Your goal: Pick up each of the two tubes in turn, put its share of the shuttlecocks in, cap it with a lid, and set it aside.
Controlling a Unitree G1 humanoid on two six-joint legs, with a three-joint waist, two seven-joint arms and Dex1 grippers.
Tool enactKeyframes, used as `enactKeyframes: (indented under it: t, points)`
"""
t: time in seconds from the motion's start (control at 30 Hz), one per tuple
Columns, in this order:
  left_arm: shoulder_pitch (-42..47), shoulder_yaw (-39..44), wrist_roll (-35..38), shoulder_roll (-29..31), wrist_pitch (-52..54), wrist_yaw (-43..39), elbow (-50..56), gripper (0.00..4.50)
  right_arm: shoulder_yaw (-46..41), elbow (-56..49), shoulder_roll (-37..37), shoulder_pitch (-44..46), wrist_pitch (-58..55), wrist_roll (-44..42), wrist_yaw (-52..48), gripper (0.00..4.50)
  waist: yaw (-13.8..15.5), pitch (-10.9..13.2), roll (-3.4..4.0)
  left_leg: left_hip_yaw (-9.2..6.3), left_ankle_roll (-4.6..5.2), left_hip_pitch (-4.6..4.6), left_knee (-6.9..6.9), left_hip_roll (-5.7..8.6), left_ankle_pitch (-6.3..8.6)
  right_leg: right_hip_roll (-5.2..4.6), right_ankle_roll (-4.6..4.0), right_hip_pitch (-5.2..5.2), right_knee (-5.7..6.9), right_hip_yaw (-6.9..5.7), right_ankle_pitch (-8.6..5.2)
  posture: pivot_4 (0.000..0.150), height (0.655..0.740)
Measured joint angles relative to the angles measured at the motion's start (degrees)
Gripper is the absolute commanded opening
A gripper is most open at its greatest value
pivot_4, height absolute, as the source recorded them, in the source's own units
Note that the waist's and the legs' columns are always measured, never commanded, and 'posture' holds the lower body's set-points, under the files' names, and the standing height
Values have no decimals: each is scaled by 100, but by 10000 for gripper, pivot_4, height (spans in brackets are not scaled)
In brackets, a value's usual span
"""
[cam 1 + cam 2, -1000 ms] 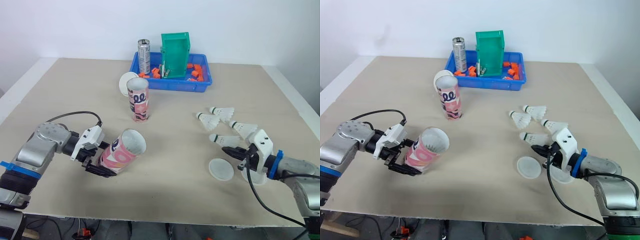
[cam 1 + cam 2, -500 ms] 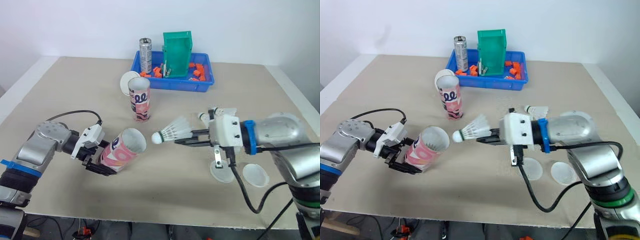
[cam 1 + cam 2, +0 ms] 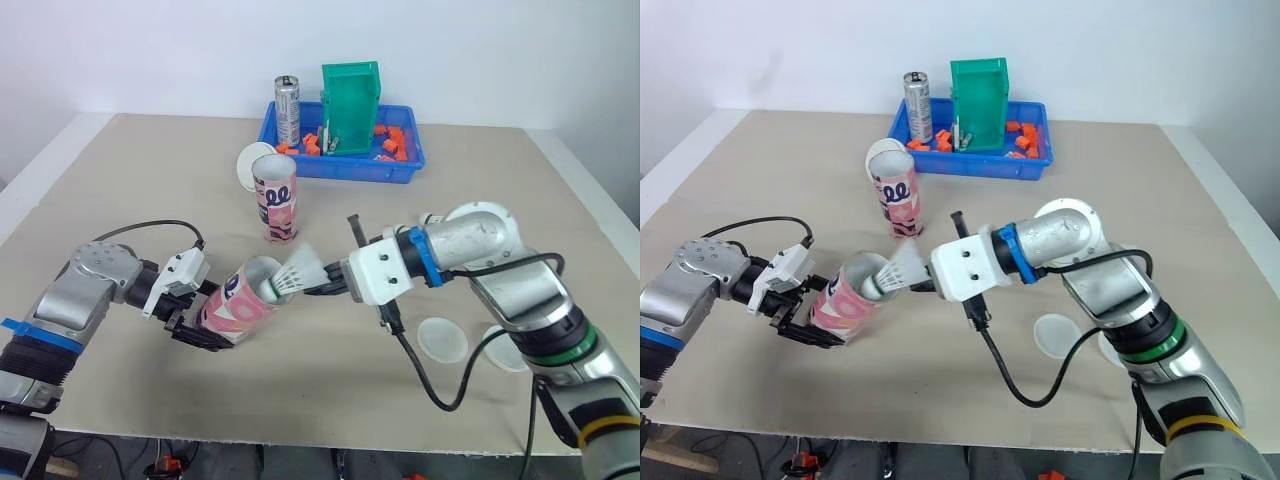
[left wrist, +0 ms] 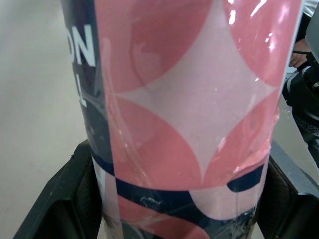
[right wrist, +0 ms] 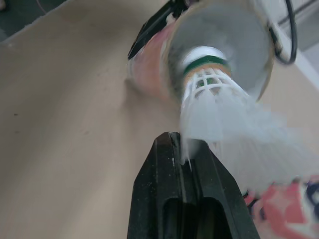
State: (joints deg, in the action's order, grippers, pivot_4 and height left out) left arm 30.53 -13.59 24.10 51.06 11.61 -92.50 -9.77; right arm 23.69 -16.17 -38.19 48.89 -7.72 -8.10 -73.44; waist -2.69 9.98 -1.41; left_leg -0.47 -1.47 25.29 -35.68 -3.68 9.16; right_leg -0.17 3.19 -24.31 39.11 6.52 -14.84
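Observation:
My left gripper (image 3: 203, 318) is shut on a pink patterned tube (image 3: 245, 300), held tilted just above the table with its open mouth facing right. My right gripper (image 3: 326, 288) is shut on the feather skirt of a white shuttlecock (image 3: 293, 274), whose cork tip sits just inside the tube's mouth (image 5: 219, 37). A second pink tube (image 3: 275, 197) stands upright further back, with a white lid (image 3: 251, 164) leaning behind it. Two more white lids (image 3: 442, 338) lie flat at the front right. Another shuttlecock (image 3: 432, 217) peeks out behind my right arm.
A blue bin (image 3: 345, 166) at the back holds a green box (image 3: 351, 108), a silver can (image 3: 288, 110) and small orange parts. A black cable (image 3: 430, 375) hangs from my right wrist over the table's front.
My right gripper took a shuttlecock from the right side and carried it left, until its cork entered the held tube's mouth. The left gripper and its tube stayed put.

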Motion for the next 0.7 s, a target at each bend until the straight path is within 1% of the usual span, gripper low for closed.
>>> enactKeyframes:
  t: [0.03,0.07,0.1,0.13,0.2,0.37,0.4,0.47,0.5,0.53,0.6,0.63,0.67,0.7]
  points:
    - [1,0,0,0,0,0,0,36190,49,68,73,94,10,27,-32,6762,1,0,0,0,0,0,0,0,0,0,0,0,0,0,0,1500,7362]
    - [3,0,-1,0,-1,-4,3,36190,76,111,143,180,4,37,-72,9170,1,0,1,0,0,0,0,0,0,-1,-1,0,0,0,0,1500,7362]
    - [3,-1,0,0,-1,-7,2,36190,76,135,162,235,-5,34,-117,13113,1,0,1,1,0,0,-1,0,0,-1,0,0,0,0,0,1500,7362]
    - [4,-1,3,0,-1,-5,3,36190,75,168,184,307,-14,9,-169,17136,1,0,0,1,0,0,-1,0,0,-2,0,1,0,0,0,1500,7362]
    - [8,-1,4,-1,0,-4,3,36190,57,172,240,364,-46,-127,-256,26711,1,0,0,0,0,0,0,0,0,-1,0,1,0,0,-1,1500,7362]
    - [21,-1,4,-2,2,-4,7,36190,-236,136,169,354,-375,-749,-509,26711,2,0,1,-1,0,0,-1,0,0,-2,1,3,1,-1,1,1500,7362]
    - [20,0,4,-2,4,-4,9,36190,-431,151,168,310,-575,-956,-481,26711,2,0,0,-1,0,0,-2,0,0,-1,0,3,1,-1,0,1500,7362]
    - [20,0,4,-2,7,-4,10,36190,-657,292,240,307,-824,-1101,-301,26711,2,0,0,-1,0,0,-3,0,0,-1,-3,4,1,-1,3,1500,7362]
    - [20,0,4,-3,7,-4,15,36190,-735,425,314,318,-955,-1112,-157,21843,2,0,0,-1,0,-4,-3,-1,0,-1,-5,5,2,-1,5,1500,7362]
    - [20,0,5,-4,7,-4,20,36190,-780,546,363,317,-1054,-1105,-34,19253,-2,0,0,0,0,-4,-4,-1,-1,-1,-7,3,2,-1,7,1500,7362]
    - [20,0,5,-4,7,-4,20,36190,-782,742,401,317,-1186,-1026,127,9597,-4,0,0,1,0,-4,-3,-1,-1,0,-8,1,2,-1,9,1500,7362]
    - [20,0,5,-4,7,-4,18,36190,-781,746,401,315,-1193,-1020,120,3880,-2,1,1,0,0,-3,-2,-1,-1,0,-8,1,2,-2,7,1500,7362]
    - [21,0,5,-4,7,-4,18,36190,-775,735,401,315,-1193,-1022,71,144,-1,1,1,0,0,-3,-1,-1,-1,0,-3,1,2,-2,5,1500,7362]
    - [20,0,5,-4,7,-4,18,36190,-767,729,403,316,-1189,-1021,43,144,-2,1,1,0,0,-3,-1,-1,-1,0,-1,2,2,-2,4,1500,7362]
